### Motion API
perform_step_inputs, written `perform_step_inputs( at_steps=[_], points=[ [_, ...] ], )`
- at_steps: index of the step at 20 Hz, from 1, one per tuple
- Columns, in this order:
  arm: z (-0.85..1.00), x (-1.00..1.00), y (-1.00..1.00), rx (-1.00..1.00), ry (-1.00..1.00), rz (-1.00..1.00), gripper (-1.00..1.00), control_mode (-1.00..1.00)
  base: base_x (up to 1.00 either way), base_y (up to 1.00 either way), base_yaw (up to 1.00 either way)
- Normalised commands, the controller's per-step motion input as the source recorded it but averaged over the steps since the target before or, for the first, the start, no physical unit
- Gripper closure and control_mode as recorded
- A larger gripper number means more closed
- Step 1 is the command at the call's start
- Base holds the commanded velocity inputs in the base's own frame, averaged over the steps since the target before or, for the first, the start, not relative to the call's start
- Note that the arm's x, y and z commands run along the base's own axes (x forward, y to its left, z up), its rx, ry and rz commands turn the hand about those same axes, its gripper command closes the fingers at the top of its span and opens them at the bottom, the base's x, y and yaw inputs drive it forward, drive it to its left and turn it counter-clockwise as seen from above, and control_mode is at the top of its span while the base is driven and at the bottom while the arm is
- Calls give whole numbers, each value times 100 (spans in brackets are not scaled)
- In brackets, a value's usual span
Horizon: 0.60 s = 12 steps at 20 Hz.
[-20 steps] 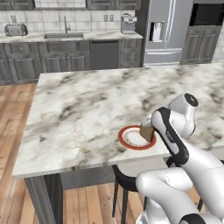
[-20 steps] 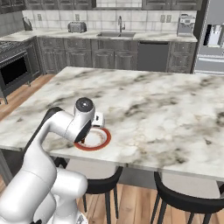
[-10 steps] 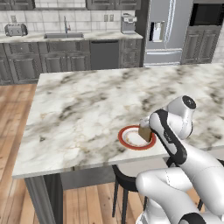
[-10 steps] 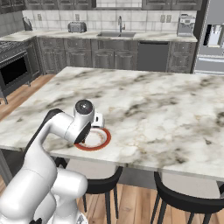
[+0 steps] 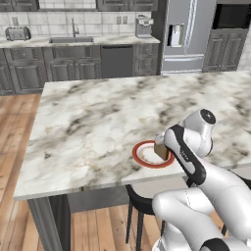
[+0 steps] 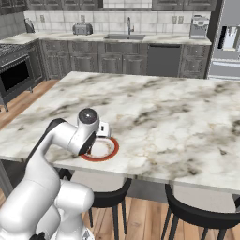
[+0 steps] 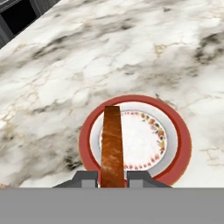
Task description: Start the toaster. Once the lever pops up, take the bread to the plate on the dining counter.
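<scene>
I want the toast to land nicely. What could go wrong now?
The tool is shut on the bread, held on edge over the plate. Let go like that, the slice might tip, roll, or land on the red rim. The plate also sits near the edge of the dining counter, so a bump from the arm could push it toward the edge.

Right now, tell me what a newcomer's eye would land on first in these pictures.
First, the round white plate with a broad red rim, near the front edge of the large white-and-grey veined marble island counter. Above it, the white arm's gripper is shut on a thin brown slice of bread, held edge-on. Far behind, a boxy grey metal toaster sits on the back worktop.
</scene>
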Motion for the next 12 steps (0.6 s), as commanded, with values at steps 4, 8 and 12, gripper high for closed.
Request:
perform_step_inputs(
  at_steps=[4, 8, 12],
  points=[
    [0, 2, 0, -3, -3, -1, 100, -100, 0, 0, 0],
    [0, 3, 0, -1, -1, -3, 100, -100, 0, 0, 0],
    [-1, 0, 0, 0, 0, -2, 100, -100, 0, 0, 0]
  ],
)
